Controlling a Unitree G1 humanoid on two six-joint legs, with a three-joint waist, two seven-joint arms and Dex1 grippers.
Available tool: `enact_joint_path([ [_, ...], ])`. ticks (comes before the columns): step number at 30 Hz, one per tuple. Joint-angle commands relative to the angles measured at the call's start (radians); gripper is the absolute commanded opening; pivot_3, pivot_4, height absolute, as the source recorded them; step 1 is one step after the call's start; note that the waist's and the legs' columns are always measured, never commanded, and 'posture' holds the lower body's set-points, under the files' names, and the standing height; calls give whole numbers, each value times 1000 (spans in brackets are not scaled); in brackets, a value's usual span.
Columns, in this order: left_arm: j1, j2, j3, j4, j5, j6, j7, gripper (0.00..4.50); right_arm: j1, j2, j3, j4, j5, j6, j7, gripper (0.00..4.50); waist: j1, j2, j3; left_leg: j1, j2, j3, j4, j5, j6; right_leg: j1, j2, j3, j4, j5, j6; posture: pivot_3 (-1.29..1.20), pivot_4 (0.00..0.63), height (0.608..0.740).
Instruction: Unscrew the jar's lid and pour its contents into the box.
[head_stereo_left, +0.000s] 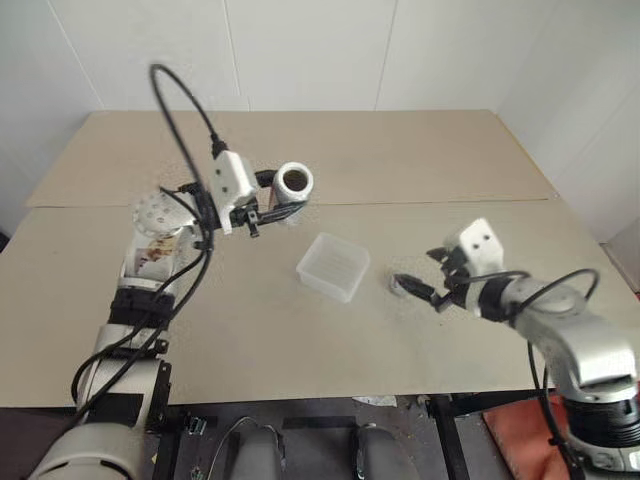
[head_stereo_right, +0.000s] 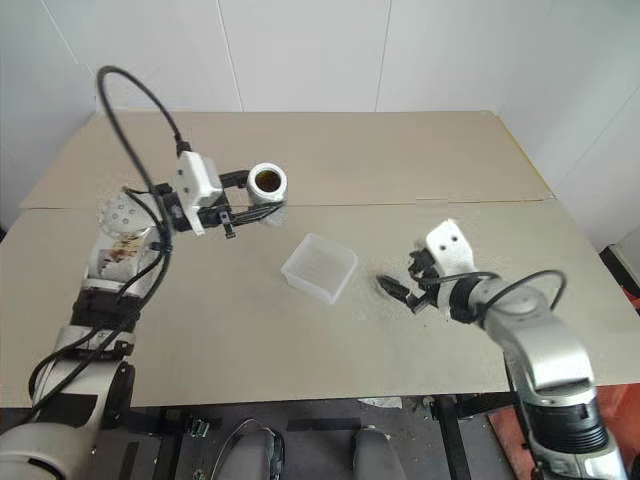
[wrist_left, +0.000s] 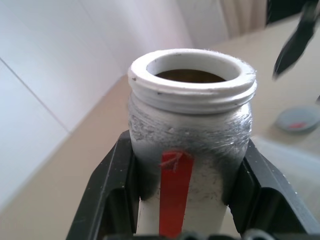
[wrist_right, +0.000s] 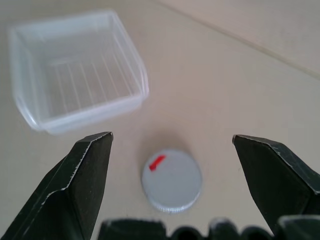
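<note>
Currently: jar (head_stereo_left: 293, 183) uncapped, held off the surface (head_stereo_left: 330, 340) in left tool (wrist_left: 187, 195), roughly upright with open mouth facing up. Brown interior visible through the mouth; contents not resolvable. White threaded rim, red label stripe down the side, both seen in left wrist view. Left tool fingers (wrist_left: 107, 190) clamped tight against opposite sides of jar body, just below the threads.

Lid (wrist_right: 172, 180) off the jar, lying flat on surface, small red mark on top. Sits just beside box (wrist_right: 75, 70), on the robot's right of it, not touching.

Box upright on surface, near centre, between the two arms. Translucent, ribbed floor, looks empty in right wrist view. Jar mouth up and to the robot's left of box, well apart from it, not over it.

Right tool (head_stereo_left: 415, 290) spread wide, gripping nothing. Lid centred in the gap between its fingers (wrist_right: 80, 185) in right wrist view, no contact visible with either. Tool low, near surface, pointing toward box.

Surface: two tan boards butted together, seam running across behind the box. White wall (head_stereo_left: 300, 50) behind. Black cable (head_stereo_left: 180, 110) looping above left arm.
</note>
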Motion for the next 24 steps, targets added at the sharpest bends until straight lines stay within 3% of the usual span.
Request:
enact_joint_path([
  [1, -97, 27, -77, 116, 234, -328, 172, 1927, -91, -26, -91, -43, 159, 122, 58, 4453, 0, 0, 0, 0, 0, 0, 0, 0, 0, 0, 0, 0, 0, 0, 0, 0, 150, 740],
  [4, -203, 100, -231, 220, 645, -566, 523, 1927, -157, -68, -87, -36, 232, 177, 107, 4453, 1, 0, 0, -1, 0, 0, 0, 0, 0, 0, 0, 0, 0, 0, 0, 0, 150, 740],
  [6, -258, 112, -308, 259, 829, -614, 738, 1927, -177, -98, -67, -23, 250, 184, 134, 4453, 5, 0, 0, -1, 0, 0, -1, 0, 1, -1, 0, 0, -2, 0, 0, 0, 150, 740],
  [9, -359, 147, -523, 246, 1242, -538, 1210, 1927, -191, -117, -44, -7, 247, 172, 144, 4453, 13, 0, 0, -3, 0, 0, 0, -1, 1, -1, 0, 0, -3, 1, 1, 0, 150, 740],
  [11, -399, 134, -631, 248, 1410, -449, 1415, 1927, -201, -118, -37, -4, 251, 163, 151, 4453, 19, -1, 0, -3, -1, 1, 0, -1, 1, -2, -1, 0, -2, 1, 2, 0, 150, 740],
  [13, -414, 100, -697, 258, 1499, -370, 1557, 1927, -209, -115, -31, -2, 252, 153, 153, 4453, 23, -1, 0, -3, -1, 1, 0, -1, 1, -2, -1, 0, -2, 1, 2, 0, 150, 740],
  [16, -422, 67, -807, 283, 1624, -278, 1648, 1927, -228, -101, -33, 3, 254, 147, 141, 4453, 24, -1, 0, -3, -2, 1, 0, -1, 1, -2, -2, 0, -1, 1, 2, 0, 150, 740],
  [24, -444, 36, -891, 355, 1650, -247, 1679, 1927, -228, -85, -96, -37, 308, 170, 89, 4453, 22, -1, 0, -4, -2, 2, 0, -1, 1, -4, -2, 1, 1, 1, 2, 0, 150, 740],
])
